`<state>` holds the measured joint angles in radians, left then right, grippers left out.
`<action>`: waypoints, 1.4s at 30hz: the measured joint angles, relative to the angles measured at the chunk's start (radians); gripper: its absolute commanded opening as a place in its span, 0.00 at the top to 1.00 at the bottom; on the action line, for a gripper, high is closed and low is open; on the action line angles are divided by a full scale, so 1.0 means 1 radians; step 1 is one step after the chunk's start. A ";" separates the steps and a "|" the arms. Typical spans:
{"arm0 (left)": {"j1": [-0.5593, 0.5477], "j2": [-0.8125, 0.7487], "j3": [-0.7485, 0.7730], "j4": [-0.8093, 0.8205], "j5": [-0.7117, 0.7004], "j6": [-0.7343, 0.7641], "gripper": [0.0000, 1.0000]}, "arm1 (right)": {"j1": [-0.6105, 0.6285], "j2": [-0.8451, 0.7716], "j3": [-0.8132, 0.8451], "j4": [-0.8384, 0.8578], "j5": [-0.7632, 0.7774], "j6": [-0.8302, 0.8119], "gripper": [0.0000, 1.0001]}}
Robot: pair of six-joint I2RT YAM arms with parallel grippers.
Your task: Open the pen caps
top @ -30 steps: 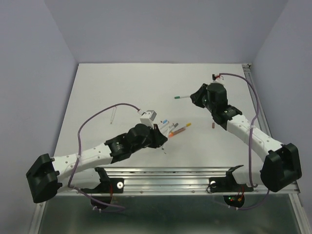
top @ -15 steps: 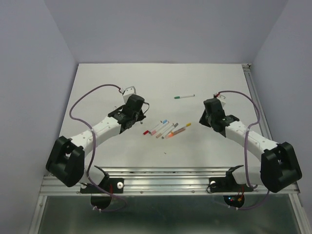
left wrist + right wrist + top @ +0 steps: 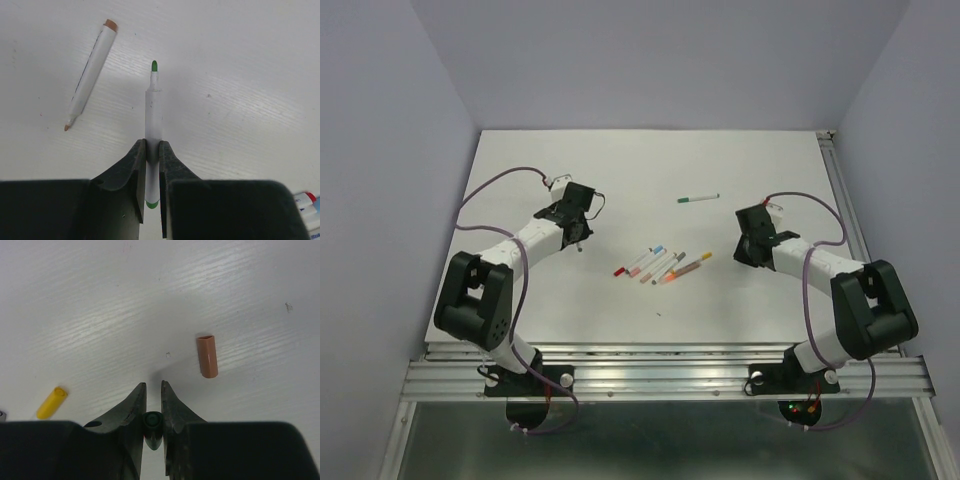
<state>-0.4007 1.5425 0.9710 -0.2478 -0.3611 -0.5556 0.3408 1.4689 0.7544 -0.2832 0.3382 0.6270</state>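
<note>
Both clamped: left claw (image 3: 152,145) on green pen (image 3: 154,107), right claw (image 3: 151,386) on green cap (image 3: 153,421); well inside table (image 3: 620,160) edges.

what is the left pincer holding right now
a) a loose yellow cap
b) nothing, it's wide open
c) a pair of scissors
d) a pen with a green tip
d: in the left wrist view the left pincer is closed on the white barrel of the pen with a green tip, whose bare tip sticks out ahead of it.
</note>
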 measured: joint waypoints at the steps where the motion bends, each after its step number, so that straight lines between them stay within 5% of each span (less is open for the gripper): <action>1: 0.005 0.008 0.001 0.000 0.000 0.002 1.00 | -0.001 0.003 0.000 -0.003 0.006 -0.001 0.85; 13: 0.036 0.121 0.021 -0.008 -0.016 0.027 0.92 | -0.008 0.032 0.000 -0.031 0.029 -0.003 0.75; 22: 0.051 0.137 0.049 -0.003 -0.043 0.082 0.90 | -0.008 0.037 0.000 -0.043 0.040 -0.002 0.52; 30: 0.058 0.171 0.051 0.040 -0.039 0.187 0.95 | -0.008 -0.019 0.000 -0.052 0.008 -0.024 0.17; 42: 0.059 0.185 0.066 0.079 -0.053 0.270 0.65 | -0.008 -0.278 0.000 -0.029 -0.101 -0.094 0.09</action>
<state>-0.3416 1.7279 1.0370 -0.1688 -0.4141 -0.2859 0.3332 1.1904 0.7544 -0.3119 0.2375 0.5327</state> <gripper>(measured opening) 0.302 0.901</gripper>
